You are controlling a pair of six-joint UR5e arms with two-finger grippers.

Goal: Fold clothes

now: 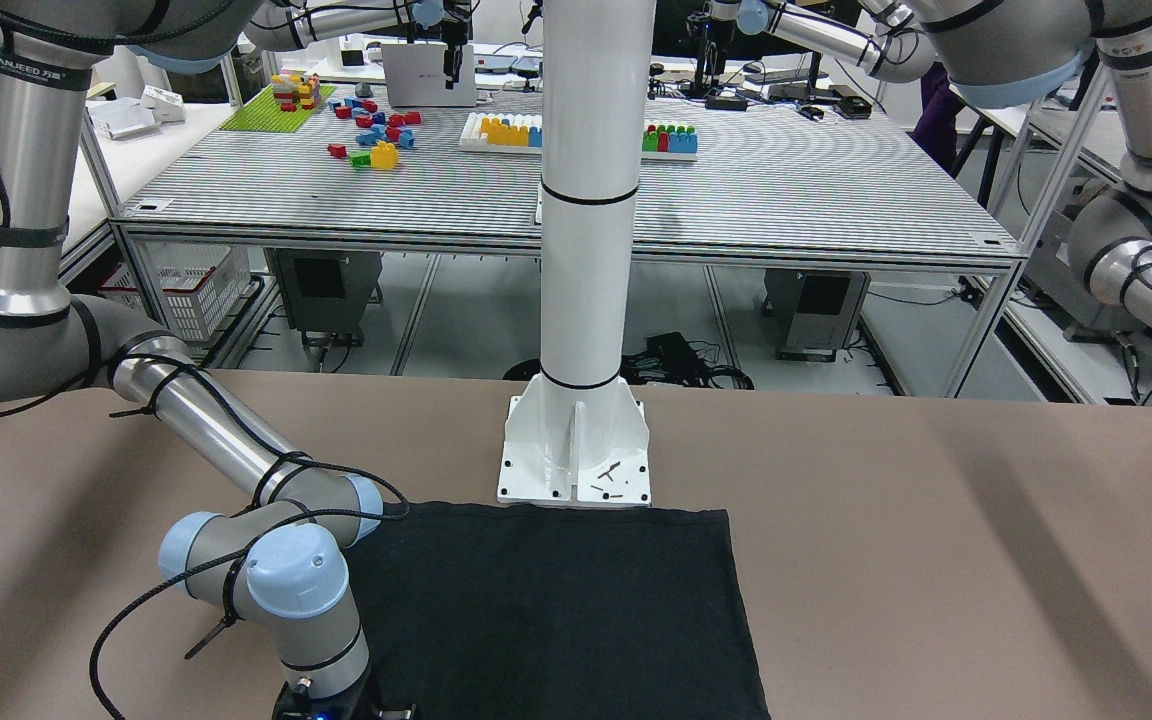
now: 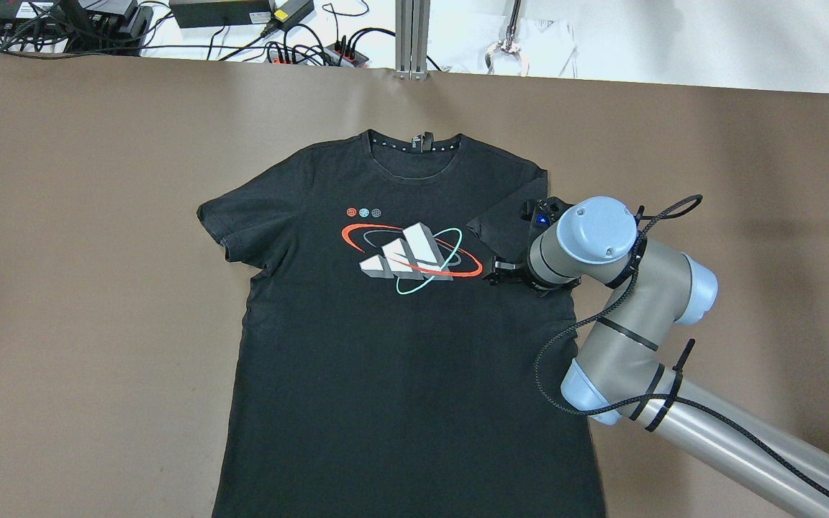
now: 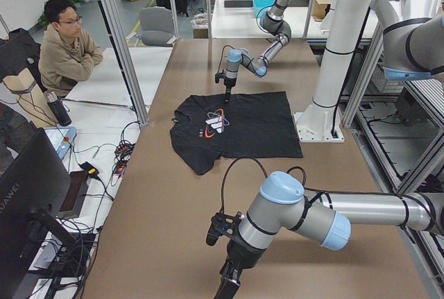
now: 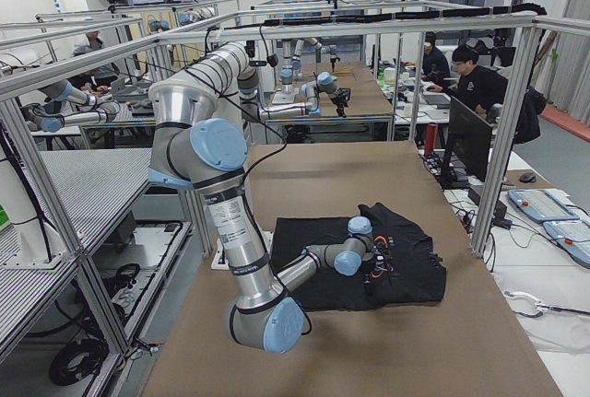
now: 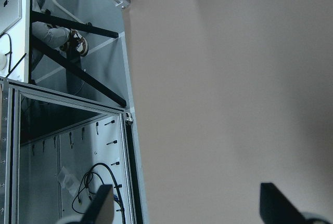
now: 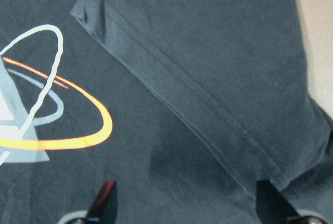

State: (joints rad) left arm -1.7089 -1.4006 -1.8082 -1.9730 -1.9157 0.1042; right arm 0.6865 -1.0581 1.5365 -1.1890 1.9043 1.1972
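The black T-shirt lies flat and front-up on the brown table, directly beneath the right pincer. Its collar points away from the robot and its bottom hem runs towards the robot's base. One sleeve is folded inward across the chest, and this flap sits right under the right pincer. Its stitched hem runs on a slant from above the left fingertip down to just inside the other fingertip.

The right pincer is released. Its two fingertips stand wide apart with nothing between them but smooth cloth, and no fabric is pinched. Whether the tips touch the shirt cannot be told. Just beside the left fingertip, on the side away from the folded flap, lies the printed logo: pale slanted bars ringed by an orange arc and a thin teal loop. The opposite sleeve is spread out flat, well apart from this pincer on the far side of the logo. A strip of bare table shows past the flap, on the outer side.

The left pincer hangs well apart from the shirt, its fingertips likewise spread with nothing held. Only bare brown table lies below it. The table's edge and a metal frame lie off to one side of it
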